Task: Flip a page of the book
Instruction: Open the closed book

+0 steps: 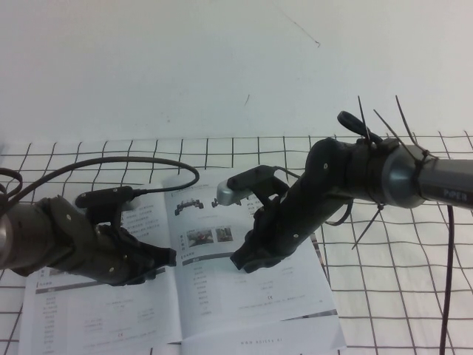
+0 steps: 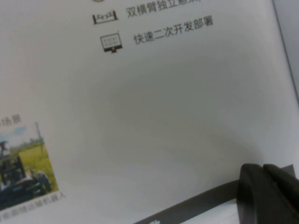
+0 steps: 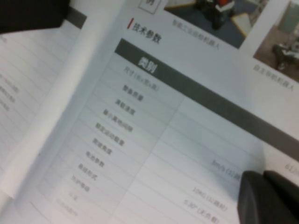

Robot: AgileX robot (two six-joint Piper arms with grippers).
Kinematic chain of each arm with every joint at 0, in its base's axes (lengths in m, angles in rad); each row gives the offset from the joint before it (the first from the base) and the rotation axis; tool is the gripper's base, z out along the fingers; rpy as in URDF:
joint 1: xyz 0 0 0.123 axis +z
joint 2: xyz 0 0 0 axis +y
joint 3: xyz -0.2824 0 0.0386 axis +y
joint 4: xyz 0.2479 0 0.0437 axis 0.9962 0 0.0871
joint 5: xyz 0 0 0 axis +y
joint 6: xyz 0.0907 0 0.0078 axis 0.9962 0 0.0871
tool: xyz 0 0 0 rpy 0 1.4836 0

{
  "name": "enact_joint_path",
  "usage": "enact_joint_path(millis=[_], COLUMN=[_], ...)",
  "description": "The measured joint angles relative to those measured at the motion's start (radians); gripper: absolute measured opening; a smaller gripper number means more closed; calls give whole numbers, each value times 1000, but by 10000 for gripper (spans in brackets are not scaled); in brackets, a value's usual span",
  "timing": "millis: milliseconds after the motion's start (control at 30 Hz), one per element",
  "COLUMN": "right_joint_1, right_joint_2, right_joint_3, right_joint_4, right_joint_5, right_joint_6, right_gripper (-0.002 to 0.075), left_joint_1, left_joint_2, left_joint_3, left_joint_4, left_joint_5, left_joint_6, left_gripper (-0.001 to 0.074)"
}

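The left gripper (image 1: 166, 257) sits low on the left-hand printed sheet of the thin, glossy white booklet (image 1: 244, 299), close to the centre fold. In the left wrist view its dark fingertips (image 2: 268, 193) stand pressed together, with no gap showing between them, resting against the paper near a grey band. That same view shows a line of black Chinese characters (image 2: 173, 30) and a small colour photo of a machine in a green field (image 2: 23, 163).

The right gripper (image 1: 244, 262) rests on the right-hand sheet of the open book, just past the fold from the left one (the two tips lie near each other, one on either side of the crease). Its dark fingertips (image 3: 271, 196) also appear closed together, lying on the grey table of the glossy white page (image 3: 177, 140), below a dark grey header bar (image 3: 196, 93). Small photos (image 3: 210, 18) sit above that bar.

The book lies open and flat on the white cloth with a black grid (image 1: 384, 251), its spread reaching toward the near edge of the table. A black cable (image 1: 148, 166) arcs from the left arm over the booklet's far edge.
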Motion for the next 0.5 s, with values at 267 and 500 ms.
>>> enact_joint_path(millis=[267, 500], right_joint_1=[0, 0], right_joint_2=[-195, -486], right_joint_3=[10, 10], right_joint_4=[-64, -201], right_joint_5=[0, 30], right_joint_6=[14, 29], right_gripper=[1, 0], left_joint_1=[0, 0], left_joint_2=[-178, -472], left_joint_3=[2, 2], left_joint_4=[17, 35], left_joint_5=[59, 157], left_joint_6=[26, 30], left_gripper=[-3, -3])
